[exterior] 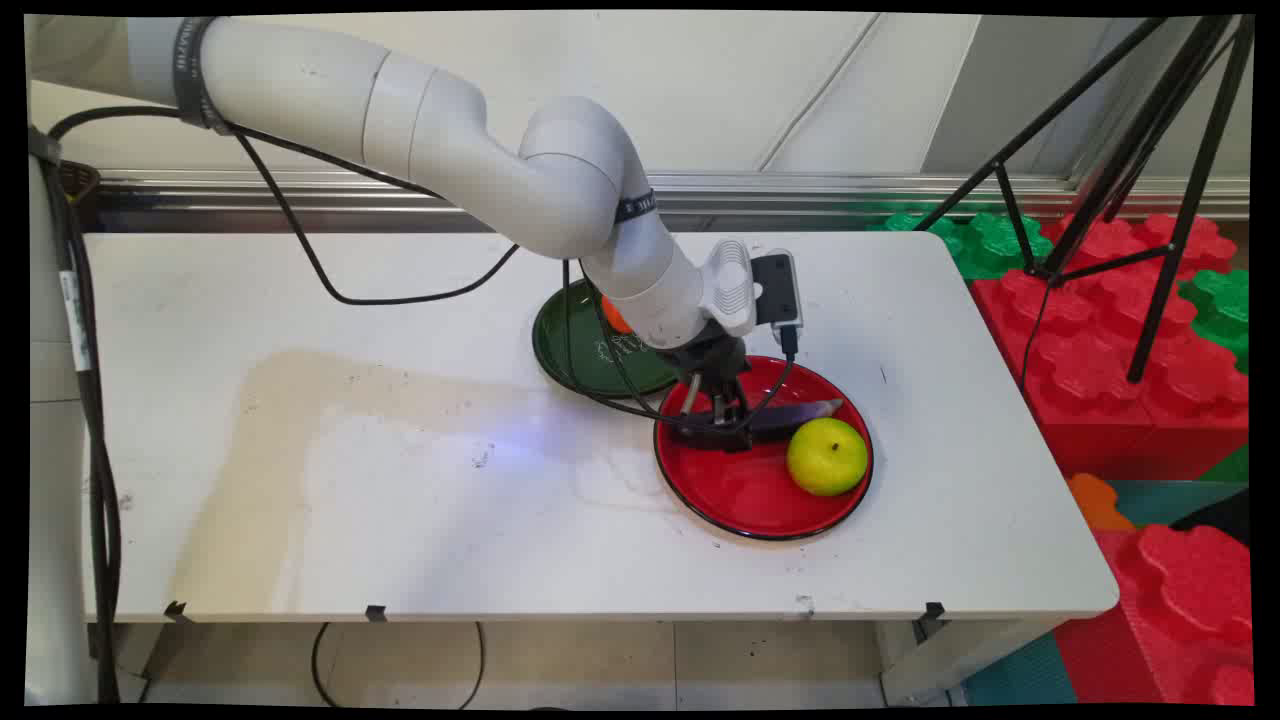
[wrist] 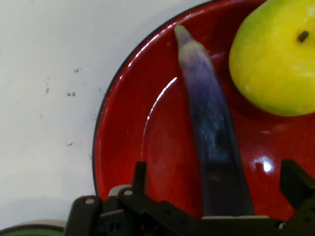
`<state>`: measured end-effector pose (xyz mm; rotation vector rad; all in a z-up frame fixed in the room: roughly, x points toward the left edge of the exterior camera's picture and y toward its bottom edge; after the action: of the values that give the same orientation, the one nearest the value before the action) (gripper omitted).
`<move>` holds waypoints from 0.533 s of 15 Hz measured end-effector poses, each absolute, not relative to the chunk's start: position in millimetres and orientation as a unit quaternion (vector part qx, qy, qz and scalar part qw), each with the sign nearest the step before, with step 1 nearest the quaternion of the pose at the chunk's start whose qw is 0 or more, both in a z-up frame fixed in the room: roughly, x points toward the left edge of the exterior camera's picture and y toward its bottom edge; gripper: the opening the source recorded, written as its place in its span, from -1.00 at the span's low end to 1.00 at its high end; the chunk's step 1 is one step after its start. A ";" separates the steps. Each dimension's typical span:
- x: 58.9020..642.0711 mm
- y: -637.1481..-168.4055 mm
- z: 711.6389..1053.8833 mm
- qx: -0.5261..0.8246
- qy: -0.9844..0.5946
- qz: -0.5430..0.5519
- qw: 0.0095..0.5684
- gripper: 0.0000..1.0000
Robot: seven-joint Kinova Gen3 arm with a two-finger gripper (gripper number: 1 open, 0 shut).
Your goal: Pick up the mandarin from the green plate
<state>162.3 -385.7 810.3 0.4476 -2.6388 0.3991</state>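
Observation:
A long purple eggplant (wrist: pixel 211 123) lies across the red plate (exterior: pixel 745 495), its thin end (exterior: pixel 825 408) pointing toward the table's right. Right beside it on the same plate sits a yellow-green round fruit (exterior: pixel 827 456). My gripper (exterior: pixel 722 430) is low over the plate at the eggplant's thick end. In the hand view the gripper (wrist: pixel 216 179) is open, one finger (wrist: pixel 140 177) on each side of the eggplant, and neither finger touches it. The fruit (wrist: pixel 275 59) is close to the eggplant on the near side.
A dark green plate (exterior: pixel 580 355) lies just behind the red one, partly hidden by the arm, with something orange (exterior: pixel 615 318) on it. Black cables hang by the gripper. A black tripod (exterior: pixel 1100 200) and red and green foam blocks (exterior: pixel 1120 330) stand off the table's right edge.

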 end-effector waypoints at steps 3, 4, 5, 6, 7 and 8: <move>162.9 -384.8 814.4 0.162 -0.950 0.148 0.221 1.00; 163.4 -384.2 817.3 0.162 -0.949 0.149 0.224 1.00; 164.0 -383.7 820.6 0.164 -0.948 0.151 0.227 1.00; 165.3 -382.5 825.4 0.165 -0.946 0.153 0.231 1.00; 166.1 -381.8 828.6 0.166 -0.945 0.155 0.234 1.00; 167.8 -380.4 833.7 0.169 -0.943 0.157 0.238 1.00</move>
<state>167.8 -380.4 833.7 0.4624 -2.5844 0.4301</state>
